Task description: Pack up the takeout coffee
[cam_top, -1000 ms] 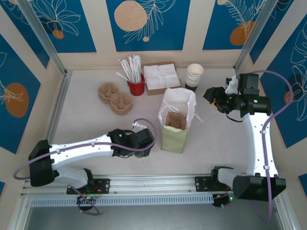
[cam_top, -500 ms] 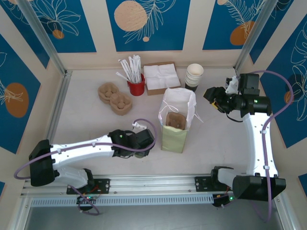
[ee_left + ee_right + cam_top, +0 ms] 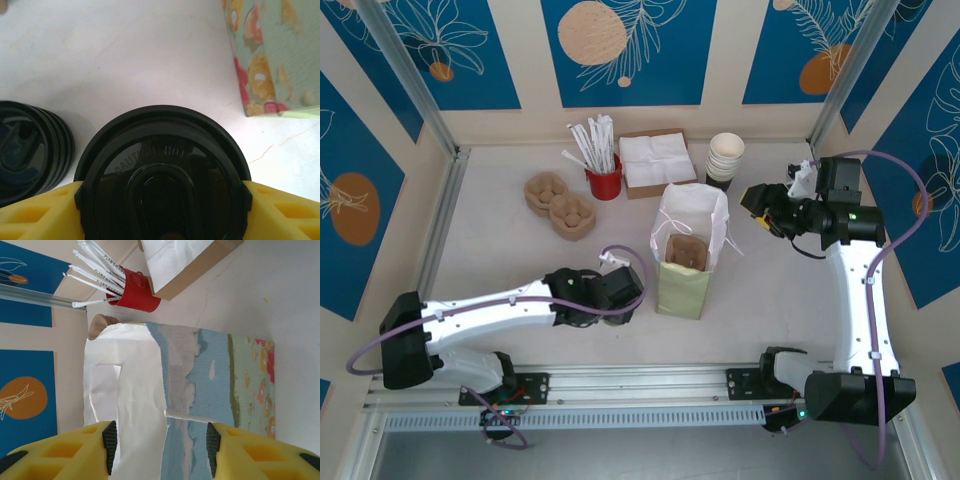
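Looking down from the left wrist, we find the takeout coffee [image 3: 160, 150] standing upright on the table [image 3: 125, 50], its long axis vertical, so only the lid faces us. The left claw [image 3: 162, 197] is clenched on it: one yellow finger [image 3: 45, 210] meets the lid's rim at 9 o'clock and the other at 3 o'clock.

The lid is round, glossy black plastic, with a raised oval sip dome and faint embossed "CAUTION HOT" lettering. The cup's side is hidden beneath it. A stack of black lids [image 3: 27, 150] stands just beside the cup at 9 o'clock.

From above, the paper bag [image 3: 682, 285] lies near the left claw [image 3: 617, 297] at about 2 o'clock. Its white-lined mouth faces up, with a pulp carrier [image 3: 686, 252] inside. We judge that the cup must rise above that rim before it travels across.

Neither arm is plainly the nearer one. The right claw [image 3: 765, 205] hangs released, fingers apart on nothing, close to the bag at its 8 o'clock.
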